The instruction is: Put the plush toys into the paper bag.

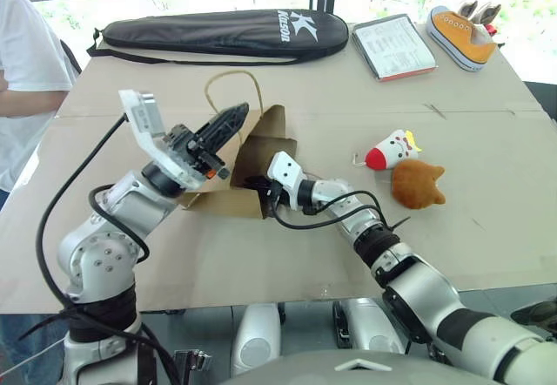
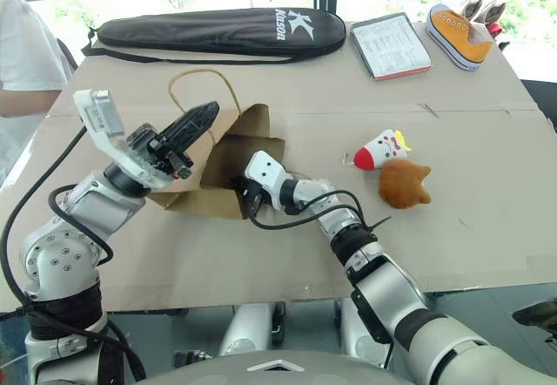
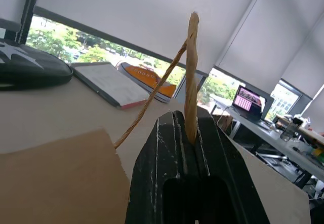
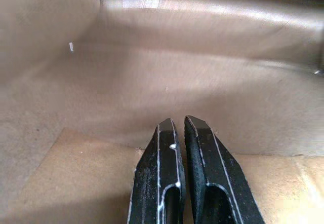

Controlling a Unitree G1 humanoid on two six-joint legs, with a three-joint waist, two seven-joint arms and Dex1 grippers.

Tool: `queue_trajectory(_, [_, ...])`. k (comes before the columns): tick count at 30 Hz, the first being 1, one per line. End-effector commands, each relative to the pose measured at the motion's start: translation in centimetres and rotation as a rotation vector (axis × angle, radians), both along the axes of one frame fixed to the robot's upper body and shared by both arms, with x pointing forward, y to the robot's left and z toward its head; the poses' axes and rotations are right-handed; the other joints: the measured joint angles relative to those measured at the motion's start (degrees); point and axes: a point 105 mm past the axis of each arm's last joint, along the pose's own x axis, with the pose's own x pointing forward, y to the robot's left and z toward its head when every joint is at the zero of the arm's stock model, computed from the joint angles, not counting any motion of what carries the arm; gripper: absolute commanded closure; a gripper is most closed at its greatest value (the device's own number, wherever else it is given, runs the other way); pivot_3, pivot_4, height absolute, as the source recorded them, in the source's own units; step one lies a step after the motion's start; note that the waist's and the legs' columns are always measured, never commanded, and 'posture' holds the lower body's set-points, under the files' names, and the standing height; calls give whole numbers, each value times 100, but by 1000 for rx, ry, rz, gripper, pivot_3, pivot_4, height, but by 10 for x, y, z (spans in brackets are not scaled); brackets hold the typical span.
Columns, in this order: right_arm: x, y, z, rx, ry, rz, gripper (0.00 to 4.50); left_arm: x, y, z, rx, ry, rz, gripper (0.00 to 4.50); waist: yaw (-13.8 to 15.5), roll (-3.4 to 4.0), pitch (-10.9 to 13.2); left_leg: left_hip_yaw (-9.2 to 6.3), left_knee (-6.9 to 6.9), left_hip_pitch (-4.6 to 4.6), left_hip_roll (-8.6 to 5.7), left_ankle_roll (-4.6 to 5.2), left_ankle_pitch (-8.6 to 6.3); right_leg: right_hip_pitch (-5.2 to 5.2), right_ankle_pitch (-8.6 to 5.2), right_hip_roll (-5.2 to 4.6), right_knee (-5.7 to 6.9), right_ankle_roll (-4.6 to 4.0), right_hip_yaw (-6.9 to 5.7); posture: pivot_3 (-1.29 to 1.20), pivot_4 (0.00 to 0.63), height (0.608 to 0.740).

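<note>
The brown paper bag [image 1: 269, 124] lies on its side mid-table with its mouth toward the toys. My left gripper [image 1: 237, 115] is shut on one twisted cord handle [image 3: 191, 67] and holds it up above the bag. My right gripper [image 4: 178, 125] is shut with nothing in it, and its fingertips reach into the bag's mouth, with brown paper all around them. Two plush toys lie on the table to the right of the bag: a white one with a red end [image 1: 389, 151] and an orange-brown one [image 1: 417, 184], touching each other.
A long black zipped racket case [image 1: 218, 32] lies along the far edge. A notebook [image 1: 393, 45] and an orange sneaker [image 1: 461, 32] sit at the far right. A person in white [image 1: 26, 63] stands at the table's left side.
</note>
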Motion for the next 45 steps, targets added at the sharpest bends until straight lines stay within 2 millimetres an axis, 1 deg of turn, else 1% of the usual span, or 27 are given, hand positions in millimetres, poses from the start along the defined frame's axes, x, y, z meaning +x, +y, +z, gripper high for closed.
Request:
queue_trajectory(1, [7, -23, 27, 60, -47, -39, 4436, -3, 0, -5, 121, -57, -5, 4500, 11, 5, 3, 1, -1, 0, -1, 0, 0, 0, 0, -3, -2, 0, 0, 0, 150, 740])
queue_trajectory(4, [4, -52, 50, 57, -91, -69, 3558, 4, 1, -12, 186, -133, 37, 4500, 23, 14, 9, 6, -10, -5, -6, -2, -1, -2, -1, -14, -26, -2, 0, 0, 150, 740])
queue_trajectory(6, [-1, -77, 72, 56, -136, -117, 2586, 7, 0, -14, 199, -171, 47, 4500, 14, 13, 9, 8, -18, -13, -8, -2, -1, -3, 0, -19, -38, -2, 2, 0, 150, 740])
queue_trajectory(8, [-17, -101, 103, 95, -148, -146, 1645, 11, -1, -14, 206, -187, 45, 4500, -2, 12, 8, 8, -36, -20, -7, 0, 0, -15, 0, -19, -48, -2, 3, 0, 150, 740])
queue_trajectory(10, [-29, -116, 120, 104, -151, -172, 736, 14, -2, -14, 203, -192, 47, 4500, -3, 14, 8, 6, -49, -41, -1, 1, 0, -43, 1, -12, -47, -1, 9, 0, 150, 740])
queue_trajectory(12, [-35, -140, 127, 49, -191, -259, 736, 18, -4, -14, 212, -214, 43, 4500, 8, 14, 8, 3, -51, -71, 2, 1, 1, -71, 9, 1, -46, 13, 4, 0, 150, 740])
queue_trajectory(14, [-26, -175, 115, -102, -218, -445, 736, 21, -7, -14, 214, -224, 34, 4500, 22, 13, 7, -1, -58, -74, 1, 1, 0, -70, 8, 4, -52, 13, -1, 0, 150, 740])
queue_trajectory(16, [-19, -210, 100, -244, -203, -616, 736, 22, -10, -12, 200, -229, 22, 4500, 28, 10, 6, 0, -67, -78, -2, 2, 0, -69, 8, 2, -71, 13, -1, 0, 150, 740])
queue_trajectory(18, [-15, -242, 82, -312, -102, -763, 736, 21, -11, -12, 193, -235, 14, 4500, 22, 10, 6, 5, -67, -81, -11, 2, 0, -69, 8, -6, -75, 13, 5, 0, 150, 740])
queue_trajectory(19, [-16, -256, 67, -369, -34, -800, 736, 21, -12, -12, 189, -235, 7, 4500, 14, 10, 6, 8, -66, -82, -12, 3, 0, -69, 8, -6, -77, 14, 8, 0, 150, 740])
queue_trajectory(20, [-20, -264, 54, -423, 24, -813, 736, 21, -13, -13, 186, -236, 2, 4500, 14, 9, 6, 8, -66, -81, -12, 3, 1, -69, 8, -6, -77, 15, 9, 0, 150, 740])
queue_trajectory(21, [-24, -271, 43, -449, 81, -827, 1115, 20, -14, -14, 183, -238, -5, 4500, 14, 9, 6, 7, -64, -80, -12, 3, 1, -68, 8, -4, -77, 15, 10, 0, 150, 740])
queue_trajectory(22, [-27, -276, 35, -457, 131, -839, 1225, 20, -15, -14, 180, -239, -11, 4500, 13, 9, 5, 7, -64, -79, -12, 4, 1, -68, 8, -4, -76, 15, 10, 0, 150, 740])
queue_trajectory(23, [-31, -276, 28, -470, 169, -827, 1474, 20, -15, -14, 179, -239, -14, 4500, 13, 8, 5, 6, -64, -77, -12, 4, 1, -68, 8, -3, -76, 15, 10, 0, 150, 740])
queue_trajectory(24, [-35, -277, 24, -480, 190, -821, 1974, 20, -16, -14, 178, -241, -17, 4500, 9, 8, 5, 4, -64, -75, -12, 4, 1, -66, 7, -1, -75, 15, 10, 0, 150, 740])
queue_trajectory(26, [-38, -276, 23, -455, 225, -823, 2802, 21, -16, -14, 173, -242, -22, 4500, 12, 4, 2, 0, -62, -74, -12, 4, 1, -64, 7, 1, -74, 16, 10, 0, 150, 740])
queue_trajectory(27, [-39, -277, 24, -450, 224, -826, 3078, 21, -16, -15, 172, -243, -25, 4500, 14, 3, 1, -3, -60, -74, -12, 4, 1, -63, 7, 2, -74, 16, 9, 0, 150, 740])
queue_trajectory(29, [-39, -279, 28, -429, 214, -841, 4196, 21, -16, -15, 159, -241, -34, 4500, 29, 0, -1, -3, -57, -79, -12, 4, 1, -62, 7, 1, -76, 17, 8, 0, 150, 740])
queue_trajectory(31, [-39, -278, 36, -382, 197, -838, 4427, 18, -18, -13, 133, -246, -51, 4500, 32, -1, -1, -3, -56, -80, -13, 5, 1, -61, 7, 0, -77, 17, 8, 0, 150, 740])
queue_trajectory(33, [-41, -268, 53, -245, 210, -786, 4427, 14, -19, -10, 85, -235, -83, 4500, 25, -2, -1, -6, -55, -80, -15, 5, 1, -60, 7, -1, -77, 18, 7, 0, 150, 740])
queue_trajectory(34, [-44, -259, 64, -170, 194, -726, 4427, 11, -20, -8, 56, -227, -106, 4500, 20, -2, 0, -6, -55, -79, -15, 5, 1, -60, 8, 0, -75, 19, 7, 0, 150, 740])
queue_trajectory(36, [-48, -245, 80, -83, 167, -636, 4427, 8, -21, -5, 21, -216, -139, 4500, -4, 0, 0, -8, -55, -79, -13, 5, 1, -60, 8, 2, -73, 19, 7, 0, 150, 740])
queue_trajectory(37, [-55, -219, 99, 23, 138, -491, 4427, 4, -25, -3, -9, -202, -187, 4500, -15, 0, 1, -8, -55, -78, -11, 5, 1, -60, 8, 4, -73, 20, 7, 0, 150, 740])
queue_trajectory(38, [-61, -202, 113, 91, 119, -388, 4427, 1, -27, -1, -27, -191, -219, 4500, -47, 1, 1, -8, -55, -77, -10, 5, 1, -60, 8, 6, -72, 20, 7, 0, 150, 740])
queue_trajectory(40, [-51, -166, 133, 214, 105, -288, 4427, -5, -36, 1, -46, -180, -283, 4500, -129, 4, 4, -15, -54, -75, -7, 5, 1, -61, 9, 11, -67, 20, 8, 0, 150, 740])
queue_trajectory(42, [-34, -131, 137, 223, 92, -242, 4427, -8, -41, 4, -65, -179, -308, 4500, -164, 6, 4, -33, -50, -72, -7, 5, 1, -62, 10, 23, -62, 20, 9, 0, 150, 740])
queue_trajectory(45, [-15, -96, 127, 229, 104, -198, 4427, -8, -45, 9, -89, -184, -317, 4500, -111, 2, 1, -47, -49, -75, -7, 5, 1, -60, 10, 27, -61, 17, 2, 0, 150, 740])
